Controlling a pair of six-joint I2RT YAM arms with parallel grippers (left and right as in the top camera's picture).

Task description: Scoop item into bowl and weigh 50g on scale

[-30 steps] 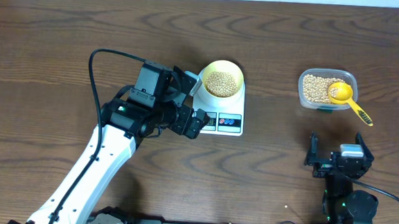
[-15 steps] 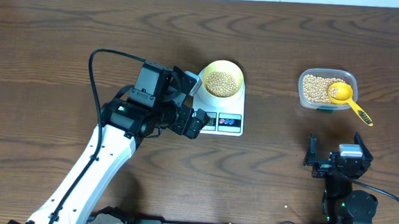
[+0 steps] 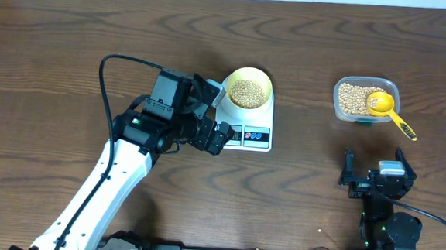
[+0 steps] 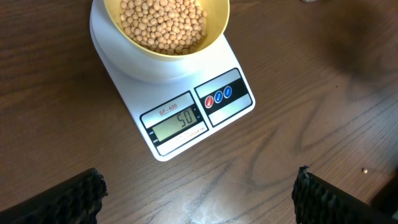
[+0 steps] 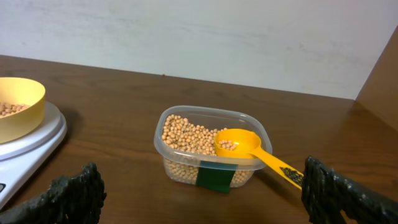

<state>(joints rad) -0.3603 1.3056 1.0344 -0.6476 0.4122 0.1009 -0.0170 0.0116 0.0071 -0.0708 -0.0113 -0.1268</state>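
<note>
The bowl [image 4: 219,32] of beans [image 4: 163,22] sits on the scale [image 4: 124,68], whose display [image 4: 178,122] reads 50, so the weighing looks done and little seems left beyond a final check. Above the display is printed "SF-400". The yellow spoon [image 5: 239,144] lies in the clear tub [image 5: 205,160] with the leftover beans. The left claw [image 4: 198,198] hangs wide open over the surface [image 4: 323,93] just before the scale, and the right claw [image 5: 202,196] is open too, facing the tub, both empty.

A clear plastic tub [image 3: 335,101] sits at the upper right of the overhead view on the dark wooden surface [image 3: 57,53]. A bright yellow measuring spoon [image 3: 390,113] rests in it, its handle sticking out over the lower-right rim. A green label [image 5: 214,176] marks the tub's front wall.
</note>
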